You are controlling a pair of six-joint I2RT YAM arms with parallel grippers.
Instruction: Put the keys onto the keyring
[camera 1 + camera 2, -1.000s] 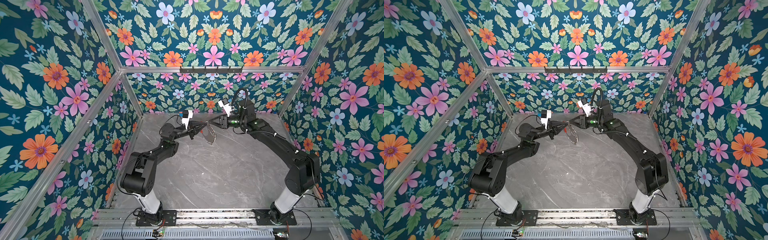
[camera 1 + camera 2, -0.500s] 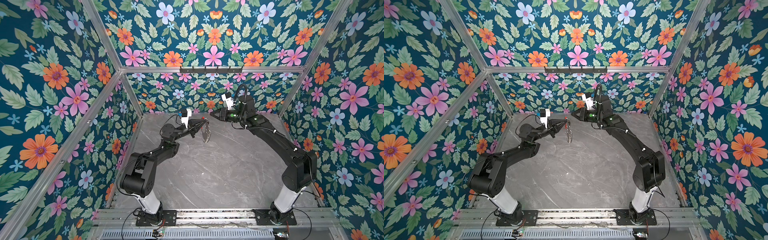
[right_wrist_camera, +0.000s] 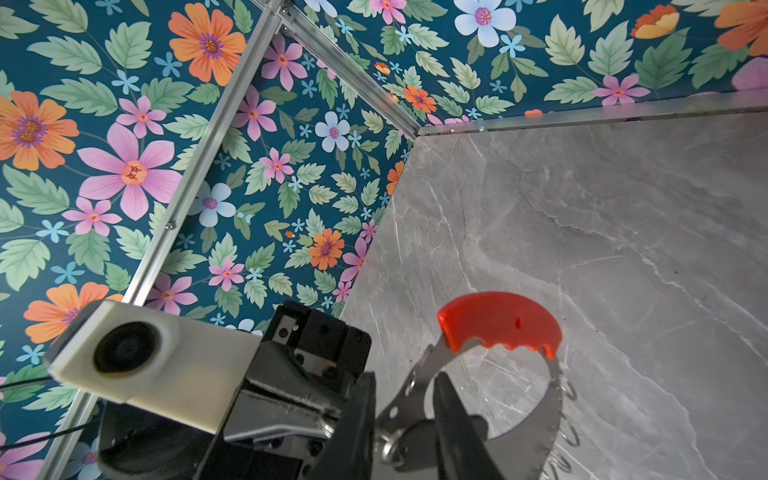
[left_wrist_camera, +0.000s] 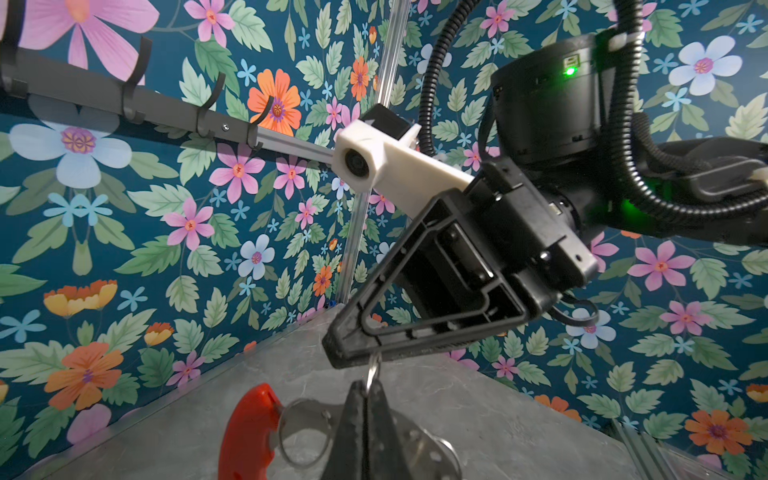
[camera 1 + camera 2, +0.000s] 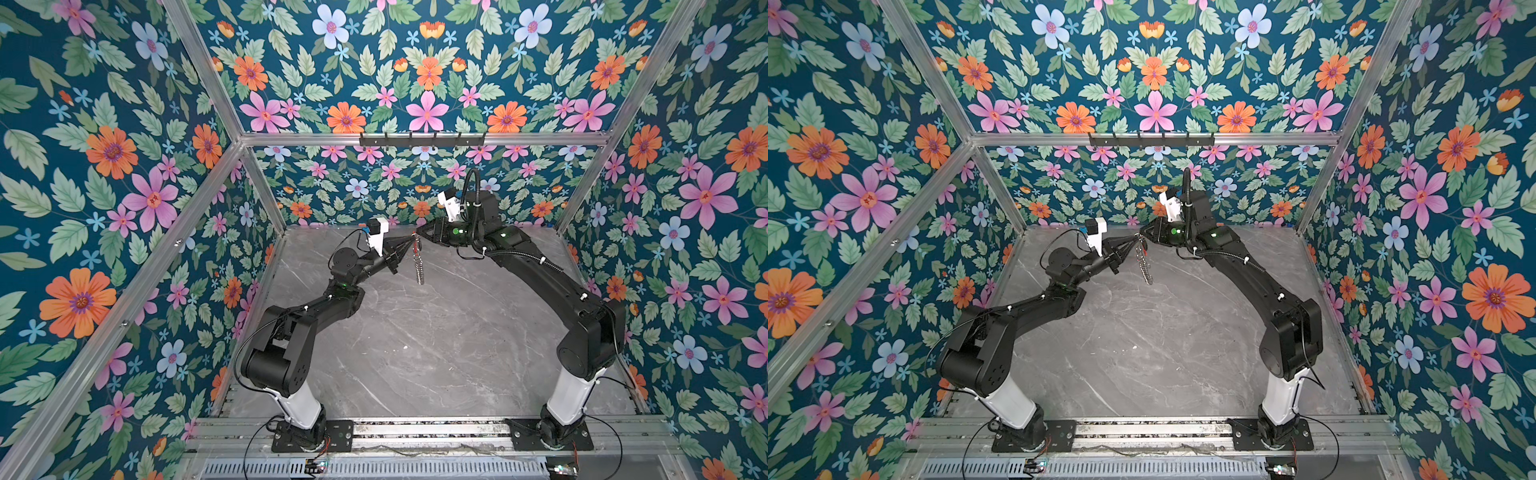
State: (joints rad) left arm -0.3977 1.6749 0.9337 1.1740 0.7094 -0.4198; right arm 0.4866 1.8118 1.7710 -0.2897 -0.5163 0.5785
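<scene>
While both arms are raised over the grey marble-look desk [image 5: 415, 365], their tips meet near its back edge. The left end effector [image 4: 365, 390] is closed tight on the keyring [image 3: 550, 415]. This flat grey metal disc hangs edge-on below it, with the long axis pointing down, and it seems clear of the desk. Its curved red plastic grip [image 3: 498, 322] has a wavy inner edge, and thin wire loops [image 3: 567, 390] fringe the rim. The right end effector [image 4: 345, 353] stands narrow. I judge it holds nothing, because the small shiny split ring [image 4: 374, 372] under its tip is held by the left fingertips.
</scene>
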